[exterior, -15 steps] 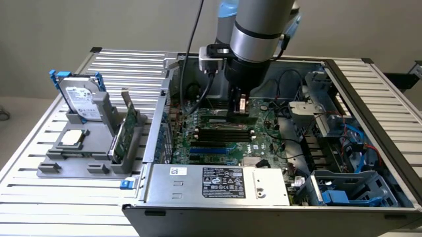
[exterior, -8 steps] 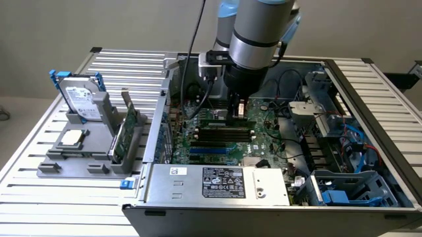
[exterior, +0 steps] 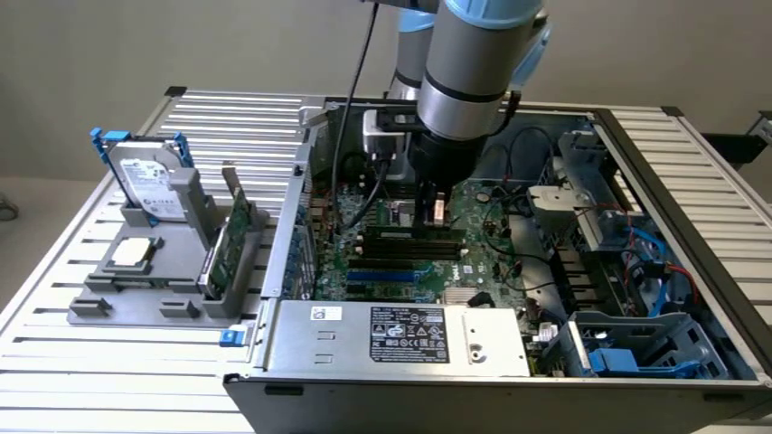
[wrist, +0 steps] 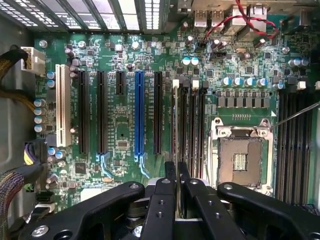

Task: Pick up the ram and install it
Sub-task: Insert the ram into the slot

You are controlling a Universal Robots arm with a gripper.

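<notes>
- While the ram [wrist: 176,130] hangs edge-on between the fingertips [wrist: 169,176], we see it only as a thin line running along the black memory slots [wrist: 192,125]. In the exterior view it is the small strip [exterior: 438,210] just under the gripper [exterior: 435,194], near the centre and a little toward twelve o'clock.
- We read the fingers as narrow and pinched on the stick's flat faces. This grip likely keeps its long edge free to meet a slot.
- We judge that the stick is held parallel to the slots so that it can go straight down. We cannot tell whether its lower edge already touches one.
- Beside the slots on the motherboard [exterior: 483,262] lies the open processor socket [wrist: 242,160], empty, and on their other side the blue expansion slot [wrist: 139,110].
- The arm [exterior: 476,72] comes down from twelve o'clock into the open case [exterior: 675,181], which lies on its side so that the board faces up.
- At nine o'clock of the case in the exterior view, well apart from the gripper, a grey holder [exterior: 97,307] keeps the hard drive [exterior: 151,185] and the green expansion card [exterior: 235,240] upright and the processor chip [exterior: 133,253] flat, probably for easy picking.
</notes>
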